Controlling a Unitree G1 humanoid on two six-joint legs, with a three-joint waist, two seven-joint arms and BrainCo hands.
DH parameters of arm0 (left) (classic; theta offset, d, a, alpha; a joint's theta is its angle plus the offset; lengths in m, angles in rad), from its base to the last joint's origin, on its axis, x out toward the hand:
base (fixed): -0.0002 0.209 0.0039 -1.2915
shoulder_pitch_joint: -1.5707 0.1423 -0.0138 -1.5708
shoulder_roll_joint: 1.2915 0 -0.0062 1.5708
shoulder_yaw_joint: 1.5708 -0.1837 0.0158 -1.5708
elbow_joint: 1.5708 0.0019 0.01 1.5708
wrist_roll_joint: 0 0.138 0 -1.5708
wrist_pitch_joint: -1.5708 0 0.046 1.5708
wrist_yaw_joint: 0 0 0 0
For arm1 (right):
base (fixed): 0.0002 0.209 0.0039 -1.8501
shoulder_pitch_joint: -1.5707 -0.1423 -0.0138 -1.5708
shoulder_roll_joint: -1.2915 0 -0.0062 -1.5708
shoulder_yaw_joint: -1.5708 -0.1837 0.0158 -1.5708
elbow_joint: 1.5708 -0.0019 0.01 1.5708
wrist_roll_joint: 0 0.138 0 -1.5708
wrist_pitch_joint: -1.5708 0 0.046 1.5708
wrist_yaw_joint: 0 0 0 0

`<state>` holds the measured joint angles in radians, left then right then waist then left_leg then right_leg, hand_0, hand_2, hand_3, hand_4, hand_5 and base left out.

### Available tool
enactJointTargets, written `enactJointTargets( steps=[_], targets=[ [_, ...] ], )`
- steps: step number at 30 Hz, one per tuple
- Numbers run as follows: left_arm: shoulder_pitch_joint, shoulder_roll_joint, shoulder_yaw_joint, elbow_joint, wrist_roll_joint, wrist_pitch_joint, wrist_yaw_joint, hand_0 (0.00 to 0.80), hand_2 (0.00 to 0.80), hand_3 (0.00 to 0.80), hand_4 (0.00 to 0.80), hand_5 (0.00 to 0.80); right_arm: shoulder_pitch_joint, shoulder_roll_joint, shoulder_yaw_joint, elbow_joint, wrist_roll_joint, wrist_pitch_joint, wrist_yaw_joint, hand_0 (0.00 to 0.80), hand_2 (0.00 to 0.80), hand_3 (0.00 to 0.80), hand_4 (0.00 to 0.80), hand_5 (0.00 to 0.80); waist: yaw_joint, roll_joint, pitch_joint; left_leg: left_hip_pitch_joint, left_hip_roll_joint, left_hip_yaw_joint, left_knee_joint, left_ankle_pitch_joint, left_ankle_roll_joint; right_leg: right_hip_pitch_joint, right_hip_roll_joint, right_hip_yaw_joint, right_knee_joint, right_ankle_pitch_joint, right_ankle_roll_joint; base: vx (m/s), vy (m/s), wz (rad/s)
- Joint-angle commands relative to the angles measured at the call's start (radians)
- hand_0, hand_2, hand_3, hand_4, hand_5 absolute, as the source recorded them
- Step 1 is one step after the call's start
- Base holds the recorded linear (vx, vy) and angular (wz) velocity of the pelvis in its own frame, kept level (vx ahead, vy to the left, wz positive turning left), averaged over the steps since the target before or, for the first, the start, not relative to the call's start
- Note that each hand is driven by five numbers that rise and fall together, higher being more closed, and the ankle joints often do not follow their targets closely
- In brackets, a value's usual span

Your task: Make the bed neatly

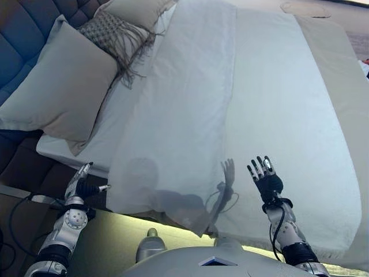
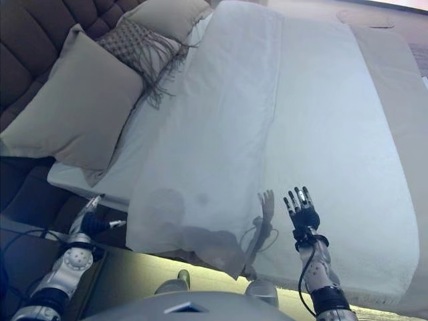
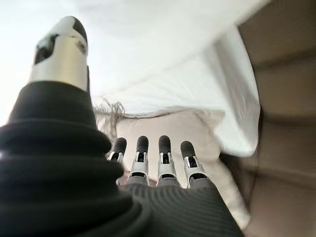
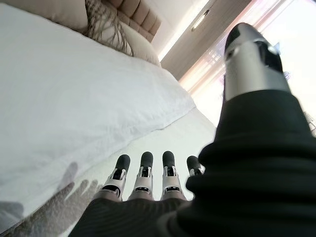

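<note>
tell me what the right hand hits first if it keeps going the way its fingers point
Probably the folded white duvet: the open right hand hovers above the sheet, fingers aimed along it toward the duvet's edge, though depth is unclear.

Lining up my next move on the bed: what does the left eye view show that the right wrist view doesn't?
Only the left eye view shows the left hand, open beside the bed's near corner, and the large grey pillow. Only the right wrist view shows the bright window wall beyond the bed. Both show the open right hand over the sheet, the folded-back duvet and the fringed cushion.
</note>
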<state>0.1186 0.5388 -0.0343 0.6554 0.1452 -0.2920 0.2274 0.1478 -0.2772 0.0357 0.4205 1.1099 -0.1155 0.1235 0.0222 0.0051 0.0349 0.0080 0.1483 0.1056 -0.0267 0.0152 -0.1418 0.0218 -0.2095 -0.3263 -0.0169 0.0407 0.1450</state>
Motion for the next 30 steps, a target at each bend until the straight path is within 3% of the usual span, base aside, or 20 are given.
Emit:
enactJointTargets(
  steps=[1,5,11,15,19,21,24,27,30],
  targets=[
    [-0.002,-0.021,0.054,-0.064,-0.226,-0.061,-0.139,0.000,0.000,0.000,0.000,0.000,0.010,0.031,-0.073,-0.018,-0.013,-0.065,0.015,0.000,0.000,0.000,0.000,0.000,0.055,-0.014,-0.002,-0.049,0.030,0.005,0.081,0.016,0.033,-0.031,-0.089,0.035,0.085,0.013,0.067,-0.032,-0.071,0.07],
    [0.038,-0.069,0.059,-0.130,-0.348,-0.051,-0.257,0.000,0.000,0.000,0.000,0.000,0.015,0.038,-0.094,-0.015,-0.002,-0.065,0.034,0.000,0.000,0.000,0.000,0.000,0.064,-0.023,0.000,-0.042,0.031,-0.001,0.077,0.014,0.033,-0.019,-0.075,0.036,0.075,0.009,0.061,-0.027,-0.080,0.06],
    [0.054,-0.073,0.058,-0.181,-0.468,-0.011,-0.329,0.000,0.000,0.000,0.000,0.000,0.020,0.030,-0.111,-0.021,0.001,-0.043,0.057,0.000,0.000,0.000,0.000,0.000,0.067,-0.025,-0.010,-0.026,0.044,-0.003,0.049,0.027,0.029,-0.008,-0.059,0.032,0.077,-0.007,0.054,-0.040,-0.073,0.01],
    [0.086,-0.075,0.066,-0.214,-0.527,0.010,-0.341,0.000,0.000,0.000,0.000,0.000,0.046,0.037,-0.114,-0.026,-0.009,-0.026,0.064,0.000,0.000,0.000,0.000,0.000,0.076,-0.023,-0.011,-0.038,0.058,-0.037,0.047,0.047,0.020,-0.015,-0.038,0.027,0.116,-0.039,0.031,-0.043,-0.134,0.10],
    [0.088,-0.088,0.051,-0.215,-0.592,-0.004,-0.344,0.000,0.000,0.000,0.000,0.000,0.058,0.022,-0.094,-0.010,0.027,-0.015,0.077,0.000,0.000,0.000,0.000,0.000,0.091,-0.032,0.010,-0.090,0.119,-0.051,0.001,0.164,-0.030,0.000,0.042,-0.001,0.085,-0.050,-0.014,-0.120,-0.214,0.25],
    [0.061,-0.092,0.033,-0.215,-0.595,-0.017,-0.355,0.000,0.000,0.000,0.000,0.000,0.049,0.004,-0.071,-0.010,0.053,-0.034,0.080,0.000,0.000,0.000,0.000,0.000,0.110,-0.046,0.029,-0.168,0.133,-0.083,-0.002,0.223,-0.045,0.002,0.078,-0.018,0.066,-0.054,-0.030,-0.234,-0.245,0.56],
    [0.048,-0.104,0.023,-0.198,-0.601,-0.023,-0.405,0.000,0.000,0.000,0.000,0.000,0.053,-0.019,-0.061,-0.012,0.082,-0.062,0.080,0.000,0.000,0.000,0.000,0.000,0.102,-0.053,0.047,-0.207,0.133,-0.065,0.092,0.199,-0.043,0.003,0.084,-0.043,0.063,-0.058,-0.053,-0.162,-0.114,0.65],
    [0.073,-0.123,0.009,-0.188,-0.596,-0.030,-0.409,0.000,0.000,0.000,0.000,0.000,0.061,-0.037,-0.062,-0.021,0.091,-0.039,0.088,0.000,0.000,0.000,0.000,0.000,0.076,-0.051,0.039,-0.204,0.143,-0.087,0.214,0.225,-0.044,-0.002,0.083,-0.006,0.067,-0.052,-0.071,-0.029,0.115,0.28],
    [0.093,-0.142,0.001,-0.214,-0.623,-0.003,-0.405,0.000,0.000,0.000,0.000,0.000,0.073,-0.032,-0.074,-0.015,0.062,-0.011,0.082,0.000,0.000,0.000,0.000,0.000,0.059,-0.025,0.025,-0.173,0.159,-0.125,0.204,0.275,-0.042,-0.011,0.070,0.039,0.083,-0.049,-0.068,0.021,0.308,-0.06]
  ],
)
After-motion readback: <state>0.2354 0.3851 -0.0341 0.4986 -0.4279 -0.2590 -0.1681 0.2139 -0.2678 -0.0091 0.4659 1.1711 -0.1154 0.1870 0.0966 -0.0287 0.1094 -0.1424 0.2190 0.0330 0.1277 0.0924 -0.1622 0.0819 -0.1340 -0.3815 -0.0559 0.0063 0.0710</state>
